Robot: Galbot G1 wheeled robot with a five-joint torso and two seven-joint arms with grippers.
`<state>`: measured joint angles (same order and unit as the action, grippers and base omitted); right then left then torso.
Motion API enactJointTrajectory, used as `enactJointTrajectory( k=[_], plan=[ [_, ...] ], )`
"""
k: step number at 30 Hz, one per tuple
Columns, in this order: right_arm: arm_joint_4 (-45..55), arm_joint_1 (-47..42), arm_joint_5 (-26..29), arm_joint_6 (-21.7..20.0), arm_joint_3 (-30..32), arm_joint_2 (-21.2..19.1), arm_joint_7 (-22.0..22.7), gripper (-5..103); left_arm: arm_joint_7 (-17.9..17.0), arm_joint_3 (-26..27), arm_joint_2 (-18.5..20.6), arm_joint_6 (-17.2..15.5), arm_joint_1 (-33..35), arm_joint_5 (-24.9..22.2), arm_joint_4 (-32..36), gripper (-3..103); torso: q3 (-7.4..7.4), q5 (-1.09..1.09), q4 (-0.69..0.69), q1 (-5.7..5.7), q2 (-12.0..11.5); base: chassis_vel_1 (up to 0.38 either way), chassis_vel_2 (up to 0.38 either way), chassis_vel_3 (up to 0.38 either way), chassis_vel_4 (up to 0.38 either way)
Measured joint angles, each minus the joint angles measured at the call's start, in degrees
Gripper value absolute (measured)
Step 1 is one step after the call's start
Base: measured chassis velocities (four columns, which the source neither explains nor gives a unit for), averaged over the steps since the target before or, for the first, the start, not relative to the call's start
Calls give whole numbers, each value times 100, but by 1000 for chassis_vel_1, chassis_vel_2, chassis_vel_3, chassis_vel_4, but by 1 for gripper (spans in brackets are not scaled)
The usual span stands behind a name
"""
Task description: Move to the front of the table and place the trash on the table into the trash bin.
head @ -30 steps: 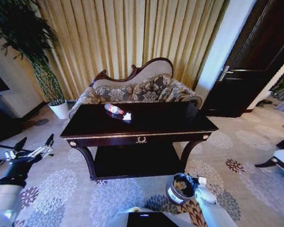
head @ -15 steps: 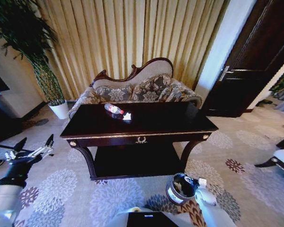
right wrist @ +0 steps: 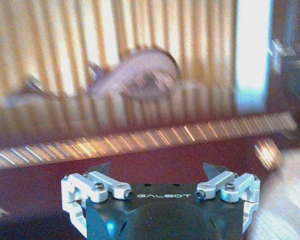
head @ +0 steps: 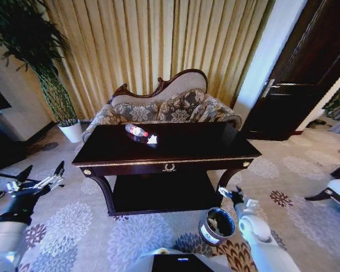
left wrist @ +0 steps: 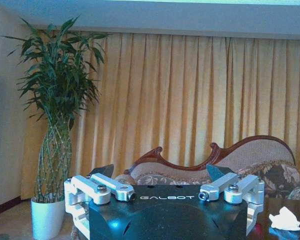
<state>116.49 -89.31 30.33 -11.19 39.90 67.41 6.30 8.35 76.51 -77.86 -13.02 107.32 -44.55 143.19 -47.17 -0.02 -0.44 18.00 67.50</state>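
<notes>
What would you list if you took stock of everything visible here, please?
Table: one, dark glossy wood with gold trim, centre of the room.
Bottle: one, clear with red label, lying on the table's left half.
Paper scrap: one, white, beside the bottle.
Bin: one, dark grey, on the carpet before the table's right leg.
Sofa: one, floral with carved frame, behind the table.
Plant: one, green in a white pot, left of the sofa.
Curtains: gold, back wall.
Door: dark wood, at right.
Left gripper: open, raised at the table's left.
Right gripper: open, well above the bin.
</notes>
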Motion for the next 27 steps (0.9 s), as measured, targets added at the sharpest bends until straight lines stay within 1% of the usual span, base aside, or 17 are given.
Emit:
enactJointTrajectory(
  k=[2, 4, 8, 19, 20, 21, 22, 27],
  plan=[
    [706, -98, 10, -155, 10, 7, 24, 100, -3, 1, -8, -1, -3, -8, 2, 100, 0, 0, 1, 0, 0, 0, 0, 0, 0],
    [1188, -100, 34, -300, -21, 16, 96, 100, -6, 2, -17, -11, -4, -15, 3, 100, 0, 1, 1, 0, 0, 0, 0, 0, 0],
    [1683, -41, 35, -436, -100, -1, 136, 100, -12, 44, -9, -24, -7, -59, 4, 100, 0, 1, 2, 0, 0, 0, 0, 0, 0],
    [2003, -18, 10, -468, -158, 0, 150, 100, -18, 117, 44, -124, -34, -108, 6, 100, 0, 2, 0, 0, 0, -7, 7, 10, -8],
    [2021, -19, 8, -471, -164, 0, 150, 100, -19, 118, 44, -135, -39, -108, 6, 100, 0, 1, 3, -1, 0, -46, 67, 76, -54],
    [2021, -19, 8, -471, -164, 0, 150, 100, -19, 118, 44, -135, -39, -108, 6, 100, 0, 1, 3, -1, 0, -46, 67, 76, -54],
    [2034, -21, 4, -473, -168, 0, 150, 100, -19, 118, 49, -143, -41, -108, 6, 100, 1, 2, 0, -1, 0, -74, 67, 94, -77],
    [2051, -17, -7, -476, -186, 0, 150, 100, -25, 144, 69, -224, -44, -106, 6, 100, 1, 2, 1, -1, 1, -157, 134, 138, -146]
  ],
)
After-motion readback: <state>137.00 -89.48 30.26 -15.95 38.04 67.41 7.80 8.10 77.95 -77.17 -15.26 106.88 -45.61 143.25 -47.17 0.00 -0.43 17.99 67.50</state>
